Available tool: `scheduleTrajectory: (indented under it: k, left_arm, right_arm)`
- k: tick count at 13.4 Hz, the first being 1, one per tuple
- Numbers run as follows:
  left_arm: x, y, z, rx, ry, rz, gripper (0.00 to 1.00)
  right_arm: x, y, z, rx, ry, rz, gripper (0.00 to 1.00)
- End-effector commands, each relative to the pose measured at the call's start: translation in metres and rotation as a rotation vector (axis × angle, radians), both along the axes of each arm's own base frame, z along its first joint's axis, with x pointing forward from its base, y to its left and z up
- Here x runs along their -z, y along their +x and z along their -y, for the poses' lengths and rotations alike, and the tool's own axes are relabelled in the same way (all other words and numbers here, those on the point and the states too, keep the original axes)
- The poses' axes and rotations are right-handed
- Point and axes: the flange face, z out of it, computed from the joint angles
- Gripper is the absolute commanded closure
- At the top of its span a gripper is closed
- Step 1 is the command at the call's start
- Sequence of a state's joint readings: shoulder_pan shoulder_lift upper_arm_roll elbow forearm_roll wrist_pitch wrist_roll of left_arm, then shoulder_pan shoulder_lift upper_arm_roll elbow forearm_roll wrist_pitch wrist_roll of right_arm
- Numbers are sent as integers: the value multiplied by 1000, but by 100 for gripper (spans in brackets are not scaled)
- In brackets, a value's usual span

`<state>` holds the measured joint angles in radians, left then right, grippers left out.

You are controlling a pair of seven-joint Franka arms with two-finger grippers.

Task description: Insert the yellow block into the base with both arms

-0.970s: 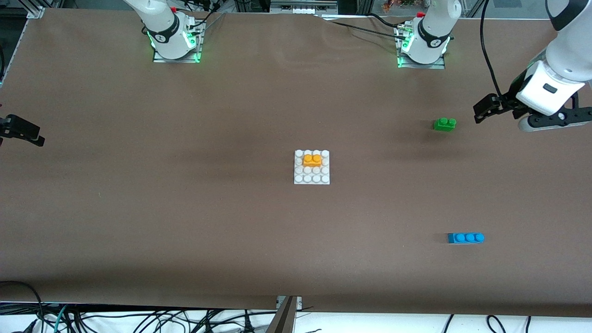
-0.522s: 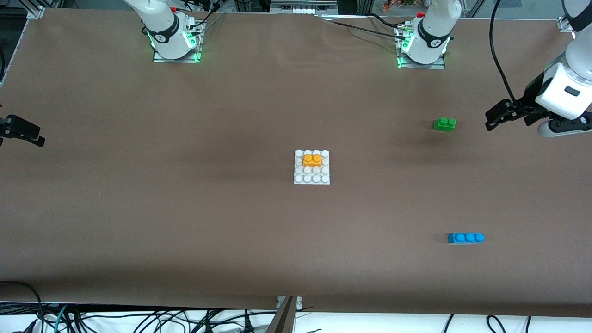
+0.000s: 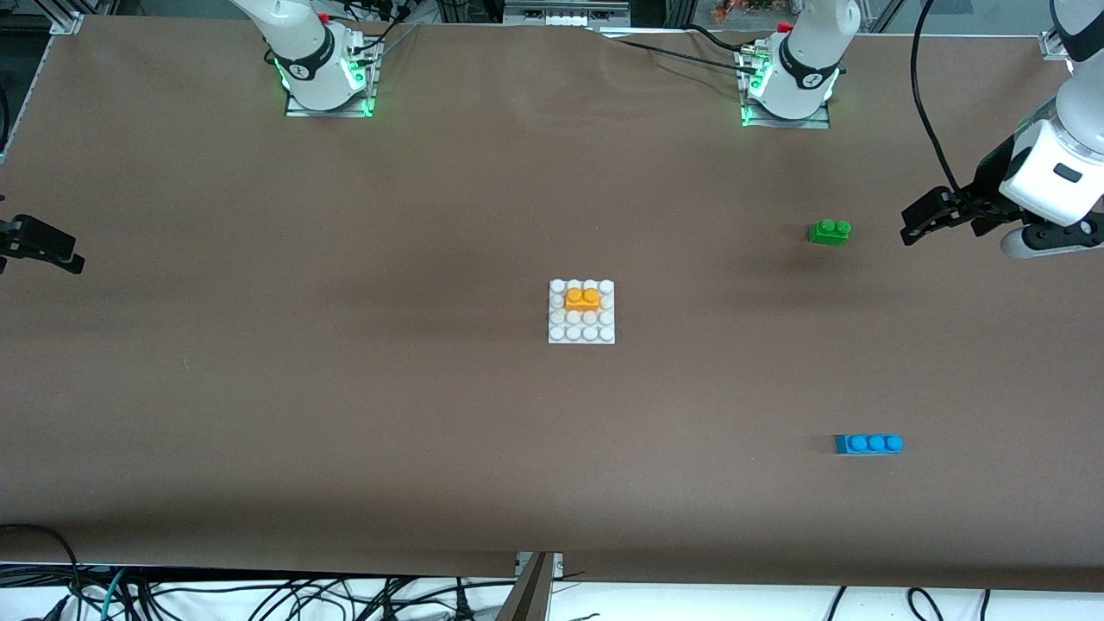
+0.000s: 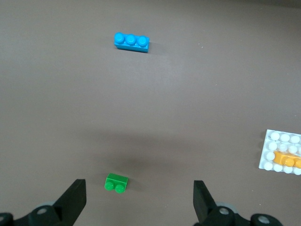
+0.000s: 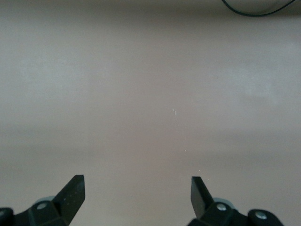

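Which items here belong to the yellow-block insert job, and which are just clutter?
Job:
- yellow block, seated on the base
- base, mid-table
- left gripper, open, over the table's left-arm end
- right gripper, open, over the table's right-arm end

Clutter:
- green brick
- blue brick

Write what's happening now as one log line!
yellow block: seated on base | left gripper: open, empty | right gripper: open, empty

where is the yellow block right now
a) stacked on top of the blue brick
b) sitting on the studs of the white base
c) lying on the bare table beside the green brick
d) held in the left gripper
b: the yellow block sits on the white base, on the part farther from the front camera, while the left gripper and the right gripper are both open and empty.
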<state>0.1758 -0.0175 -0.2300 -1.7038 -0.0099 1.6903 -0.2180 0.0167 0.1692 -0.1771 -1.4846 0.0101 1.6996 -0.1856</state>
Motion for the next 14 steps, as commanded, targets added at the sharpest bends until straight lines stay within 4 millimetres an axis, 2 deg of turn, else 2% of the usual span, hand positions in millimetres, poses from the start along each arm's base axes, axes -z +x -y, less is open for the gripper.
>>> scheduleTrajectory:
  k: [1,3,7,14]
  left_arm:
    - [-7,1,-7,19,-16,-1,0]
    - [-9,-1,-13,37,-16,1,0]
    - [-5,-2,3,43,-17,-16,0]
    - [-1,-1,3,29,-24,-27,0]
  right_arm:
    - [-3,0,1,18,6,-3,0]
    - [-3,0,2,19,6,-3,0]
    - [-3,0,1,18,6,-3,0]
    - [-2,0,0,16,7,-6,0]
